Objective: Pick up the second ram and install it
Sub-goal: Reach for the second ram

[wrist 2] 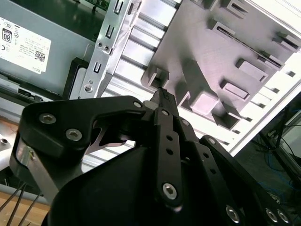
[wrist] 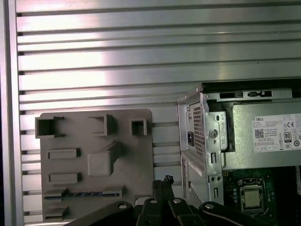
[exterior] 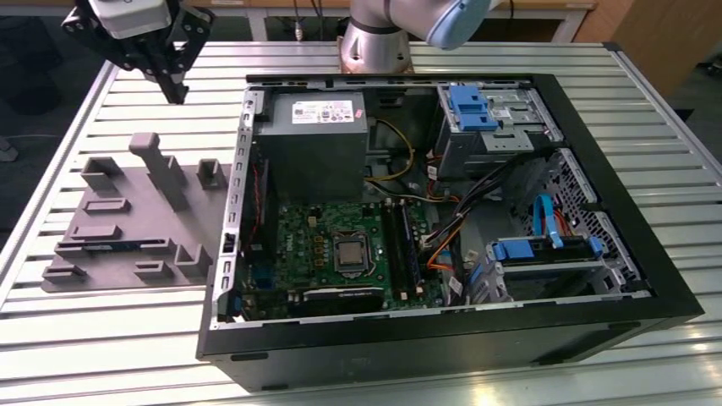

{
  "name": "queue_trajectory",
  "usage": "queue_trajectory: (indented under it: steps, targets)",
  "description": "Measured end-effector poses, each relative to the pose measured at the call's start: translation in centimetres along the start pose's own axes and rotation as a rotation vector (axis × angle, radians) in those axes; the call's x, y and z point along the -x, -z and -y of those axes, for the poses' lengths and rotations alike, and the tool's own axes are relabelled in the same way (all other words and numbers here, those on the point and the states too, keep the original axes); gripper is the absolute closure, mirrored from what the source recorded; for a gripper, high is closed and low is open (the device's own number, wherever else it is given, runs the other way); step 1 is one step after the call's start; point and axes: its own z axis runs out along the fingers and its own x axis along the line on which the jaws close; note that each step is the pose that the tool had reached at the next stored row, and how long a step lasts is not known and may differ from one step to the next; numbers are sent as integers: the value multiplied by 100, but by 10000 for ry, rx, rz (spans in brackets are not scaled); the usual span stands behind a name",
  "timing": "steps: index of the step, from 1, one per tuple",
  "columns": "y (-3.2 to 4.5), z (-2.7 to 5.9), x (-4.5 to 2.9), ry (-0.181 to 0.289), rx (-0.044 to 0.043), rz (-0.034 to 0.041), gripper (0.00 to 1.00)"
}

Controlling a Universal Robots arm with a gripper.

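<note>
While the pincer (exterior: pixel 176 91) hangs above the slatted surface (exterior: pixel 101 347), off the far end of the grey fixture plate (exterior: pixel 124 211), its fingers are pressed together on nothing. The tips meet in both wrist views. The second ram (wrist: pixel 84 193) sits in a long slot of the fixture plate, well apart from the pincer. Just beside the plate, at the exterior view's right, stands the open computer case (exterior: pixel 665 279), motherboard (exterior: pixel 304 245) exposed.
</note>
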Motion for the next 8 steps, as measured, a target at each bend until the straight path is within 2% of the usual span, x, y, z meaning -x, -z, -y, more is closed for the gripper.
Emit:
queue_trajectory:
  steps: [8]
  targets:
    - [-2, 7, -88, 0, 0, 1, 89]
